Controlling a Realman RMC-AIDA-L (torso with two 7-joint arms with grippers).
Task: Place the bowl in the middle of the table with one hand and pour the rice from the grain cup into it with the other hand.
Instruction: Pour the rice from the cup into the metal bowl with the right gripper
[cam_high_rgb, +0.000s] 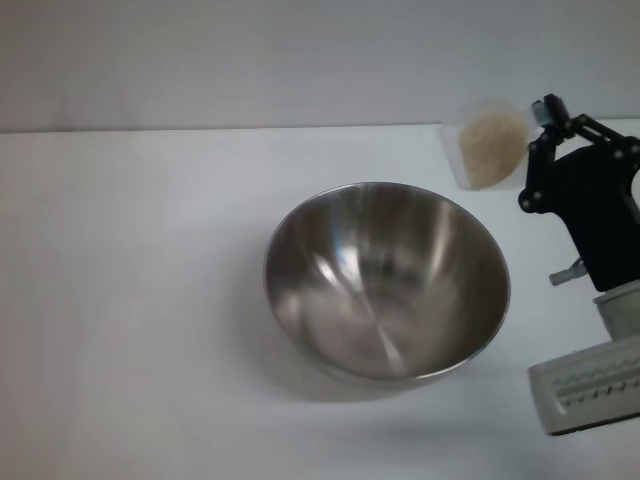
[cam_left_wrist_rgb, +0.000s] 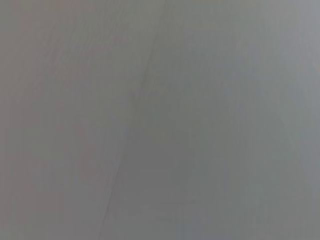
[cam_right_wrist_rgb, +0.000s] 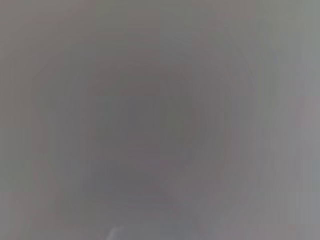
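The steel bowl (cam_high_rgb: 387, 281) stands upright on the white table (cam_high_rgb: 130, 300), about mid-table, and no grains show in it. The clear grain cup (cam_high_rgb: 489, 143) is off the bowl's far right side, tilted so that the pale rice (cam_high_rgb: 493, 147) inside shows. My right gripper (cam_high_rgb: 537, 128) comes in from the right edge with its black fingers (cam_high_rgb: 549, 109) closed against the cup's right side. The rice stays in the cup. My left gripper is out of the head view. The two wrist views show only blurred grey, with no task thing to make out.
The right arm's black linkage (cam_high_rgb: 595, 205) and pale housing (cam_high_rgb: 590, 385) fill the right edge beside the bowl. The table's far edge (cam_high_rgb: 200, 130) meets a plain grey wall. Bare tabletop lies left of the bowl and in front of it.
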